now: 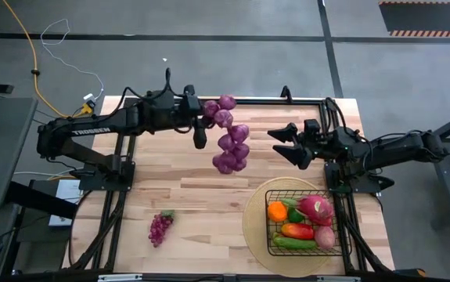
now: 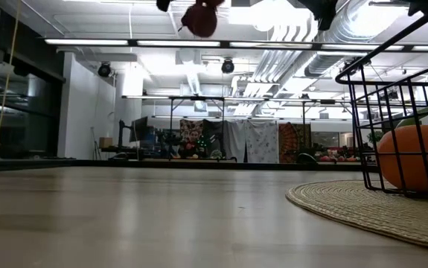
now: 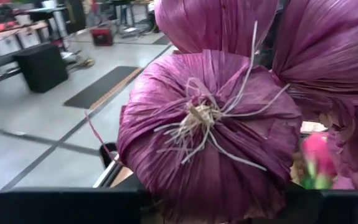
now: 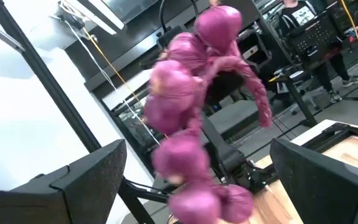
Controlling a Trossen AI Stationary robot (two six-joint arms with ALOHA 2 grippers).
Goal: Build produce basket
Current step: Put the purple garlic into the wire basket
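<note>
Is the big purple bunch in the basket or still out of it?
Out. The big purple bunch hangs in the air from the left claw, away from the basket, which already holds other produce. The right claw waits open nearby.

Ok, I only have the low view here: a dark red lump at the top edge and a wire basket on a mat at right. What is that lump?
Observer: The bottom of a purple onion string, hanging from the left gripper high over the table.
Operator: Is the right gripper on it too?
Observer: No. The right gripper is open, beside the string, not touching.
Operator: What's in the basket besides the orange?
Observer: The basket also holds a pink dragon fruit, a red pepper and a cucumber.
Operator: Anything left out?
Observer: A small grape bunch lies on the table's left side.
</note>
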